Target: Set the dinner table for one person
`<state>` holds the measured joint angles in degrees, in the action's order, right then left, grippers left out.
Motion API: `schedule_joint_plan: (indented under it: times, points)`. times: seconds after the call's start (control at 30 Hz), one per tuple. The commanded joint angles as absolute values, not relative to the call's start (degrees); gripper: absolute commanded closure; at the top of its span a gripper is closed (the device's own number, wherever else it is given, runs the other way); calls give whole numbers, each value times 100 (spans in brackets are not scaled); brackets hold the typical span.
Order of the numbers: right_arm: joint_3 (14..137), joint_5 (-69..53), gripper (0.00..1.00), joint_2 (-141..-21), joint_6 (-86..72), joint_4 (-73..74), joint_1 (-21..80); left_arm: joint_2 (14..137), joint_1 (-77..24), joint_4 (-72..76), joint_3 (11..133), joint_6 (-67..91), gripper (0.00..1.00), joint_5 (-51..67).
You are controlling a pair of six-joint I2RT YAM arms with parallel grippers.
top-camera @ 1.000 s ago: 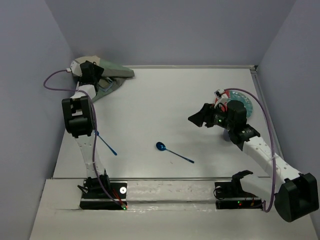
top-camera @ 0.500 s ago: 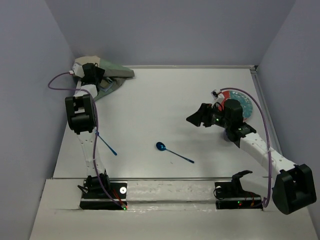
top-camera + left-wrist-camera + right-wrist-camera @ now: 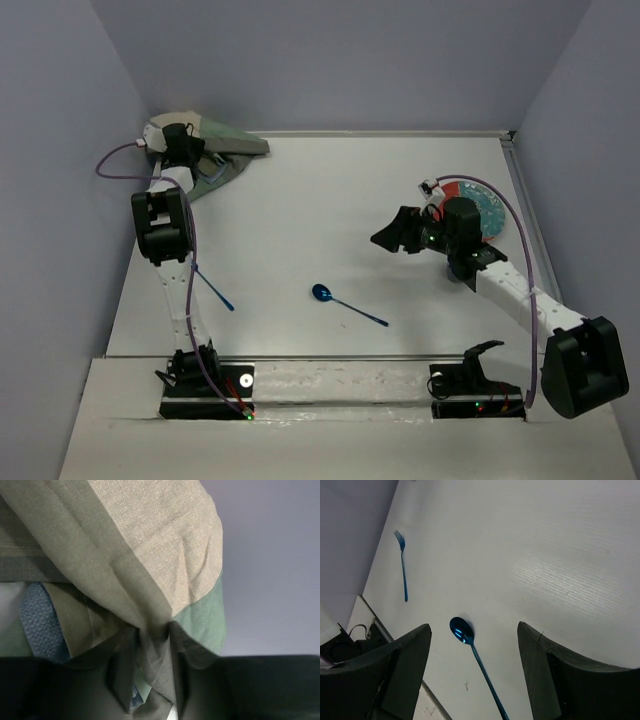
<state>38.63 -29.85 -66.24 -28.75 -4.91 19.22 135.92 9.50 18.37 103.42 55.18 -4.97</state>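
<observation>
The dinner table is the white matte bench that fills the enclosure from the arm bases to the far wall; it is stiff and fixed, so I judge there is nothing on it to grip, only room to lay things out. The piece in hand is the placemat, crumpled in the far left corner against the wall; it is soft, light cloth that will likely droop and drag, so a pinch on an edge fold seems right; the left gripper has its fingers clamped on such a fold. The right gripper hangs over the right half, fingers apart and empty. The spoon lies near the front middle and the fork beside the left arm, well apart; both are thin, hard and probably slippery, flat on the surface. The plate sits near the right edge. Lavender walls close three sides; the corner looks tight.
</observation>
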Motion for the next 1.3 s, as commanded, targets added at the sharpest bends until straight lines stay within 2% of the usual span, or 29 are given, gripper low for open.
schedule_joint_plan:
  times: [0.0, 0.03, 0.07, 0.1, 0.3, 0.43, 0.77, 0.9, 0.97, 1.1, 1.17, 1.2, 1.23, 1.27]
  points:
    - [4157, -3076, 25, -6759, -2935, -958, 1969, 13605, 976, 2223, 10661, 5520, 73, -431]
    - [4175, -3076, 25, -6802, -2936, -975, 1969, 13605, 976, 2232, 10661, 5511, 78, -413]
    - [4192, -3076, 25, -6864, -2953, -1002, 1969, 13597, 976, 2267, 10661, 5502, 92, -378]
    - [4218, -3041, 25, -6899, -2953, -1028, 1969, 13588, 984, 2285, 10661, 5493, 99, -334]
    - [4508, -2769, 22, -7355, -3084, -1432, 2021, 13000, 774, 2715, 10267, 5326, 100, -36]
    - [4877, -2620, 18, -7699, -3085, -1582, 2021, 12306, 432, 3295, 9580, 5712, 100, 255]
    - [6124, -1302, 3, -8374, -2777, -976, 2021, 10391, -1168, 4525, 7586, 6363, 100, 80]
    - [6451, -1090, 2, -8780, -2970, -949, 2021, 9933, -1713, 5044, 6385, 6582, 100, -263]
    - [6460, -1160, 2, -8789, -3006, -967, 2021, 9914, -1749, 5333, 6179, 6767, 100, -273]
    - [6451, -1274, 2, -8657, -2778, -993, 2021, 10168, -1758, 5291, 6678, 6759, 100, -26]
    - [6539, -1231, 2, -8587, -2690, -923, 2021, 10493, -1775, 5036, 7721, 6619, 100, -26]
    - [6678, -1222, 2, -8543, -2629, -818, 1961, 10651, -1784, 4584, 8674, 6444, 100, -26]
    - [6758, -1222, 2, -8543, -2602, -817, 1960, 10809, -1784, 4379, 8683, 6347, 100, -26]
    - [6828, -1213, 2, -8456, -2523, -696, 1960, 11185, -1775, 3881, 9823, 6111, 100, 217]
